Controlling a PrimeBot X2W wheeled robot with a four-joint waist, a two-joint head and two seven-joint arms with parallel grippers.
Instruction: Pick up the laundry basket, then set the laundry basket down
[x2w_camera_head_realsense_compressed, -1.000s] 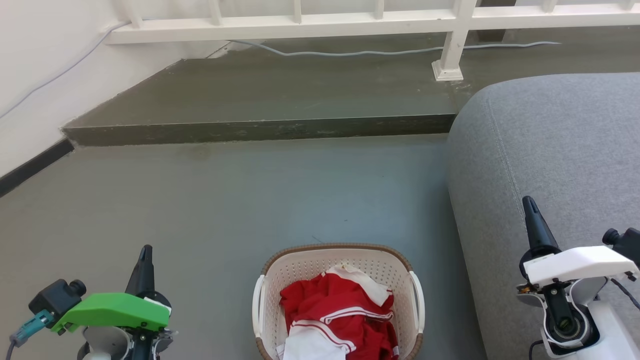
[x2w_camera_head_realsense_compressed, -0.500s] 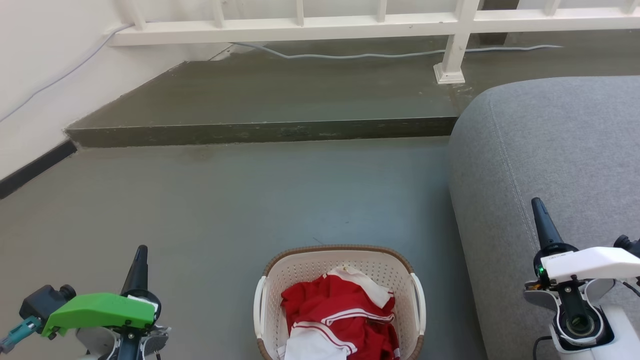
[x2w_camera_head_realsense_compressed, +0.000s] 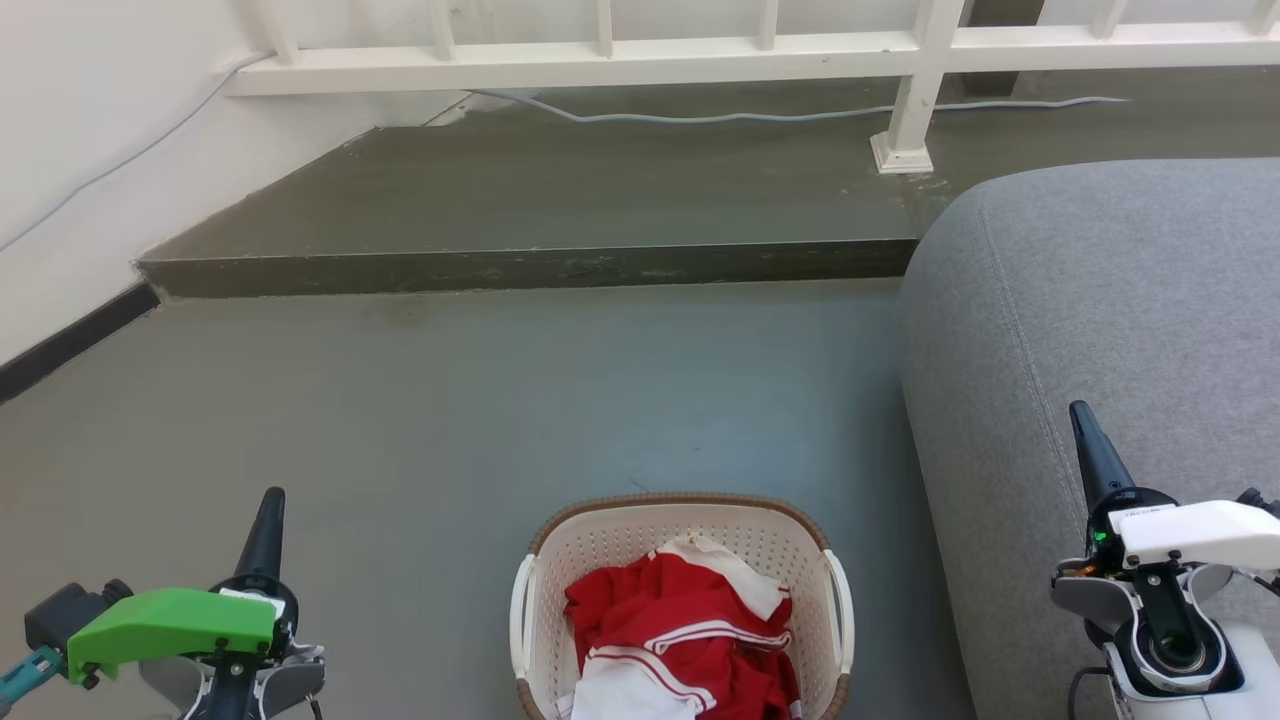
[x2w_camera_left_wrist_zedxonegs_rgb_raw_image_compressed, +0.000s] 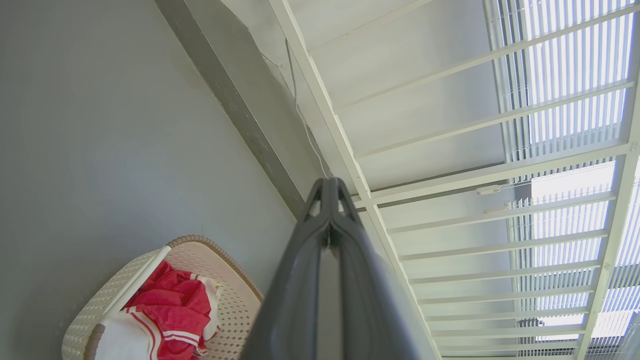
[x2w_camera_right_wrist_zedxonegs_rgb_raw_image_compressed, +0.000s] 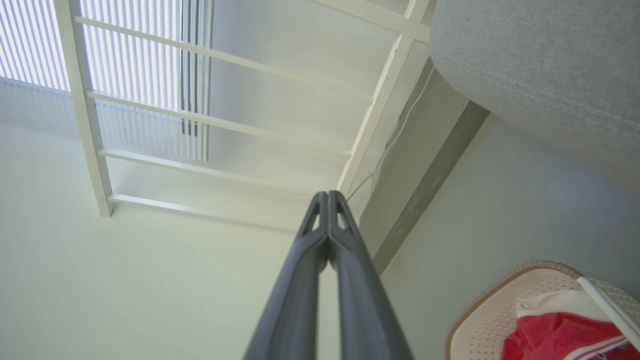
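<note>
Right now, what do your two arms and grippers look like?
The left gripper has long dark tapered fingers under a bright green cover, with a black camera block and a teal plug beside it. The right gripper has the same dark fingers under a white cover, with a small green light and a black cable.

one laundry basket (x2w_camera_head_realsense_compressed: 612, 541), one sofa (x2w_camera_head_realsense_compressed: 1100, 300), one railing (x2w_camera_head_realsense_compressed: 700, 55)

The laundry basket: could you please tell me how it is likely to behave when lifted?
Probably stiff: the laundry basket has a perforated plastic wall holding its shape. Likely light, carrying just crumpled red-and-white clothing. Lifted by one side handle alone, it may tip.
</note>
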